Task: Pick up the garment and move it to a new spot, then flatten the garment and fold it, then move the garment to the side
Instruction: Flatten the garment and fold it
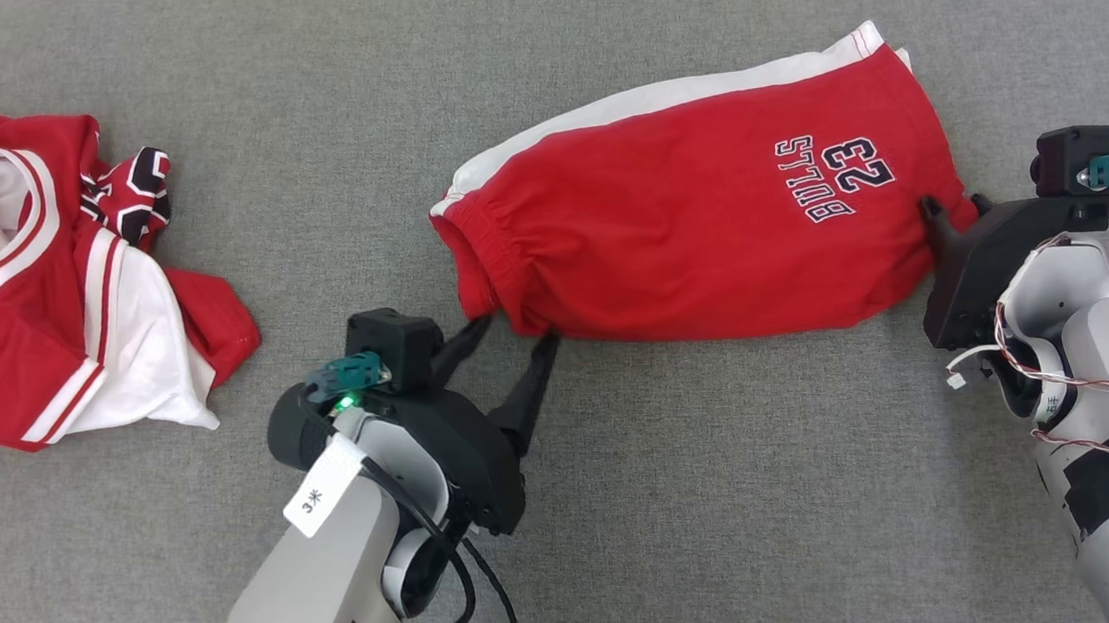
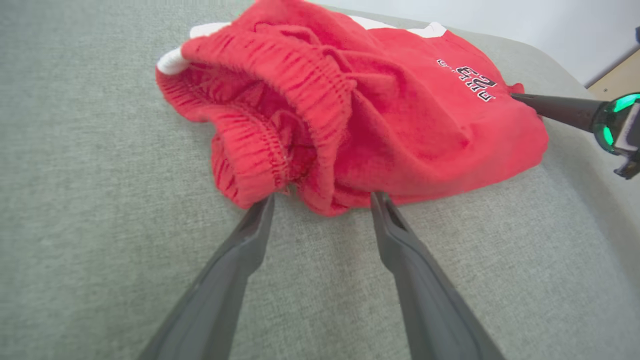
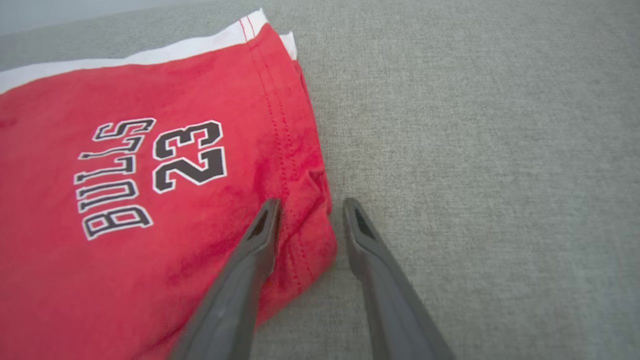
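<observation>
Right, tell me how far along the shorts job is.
Done: the red white-striped Bulls 23 shorts lie flattened and look folded in half on the grey fabric surface. In hand: the open left claw sits at the waistband corner; the right claw straddles the hem corner, not yet clamped. Left: grip both corners and move the shorts aside.

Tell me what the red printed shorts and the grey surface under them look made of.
Red shorts with white side stripe: soft matte knit, probably cotton, slightly fuzzy; ribbed elastic waistband. Grey surface: matte woven upholstery-type cloth, fine weave visible.
</observation>
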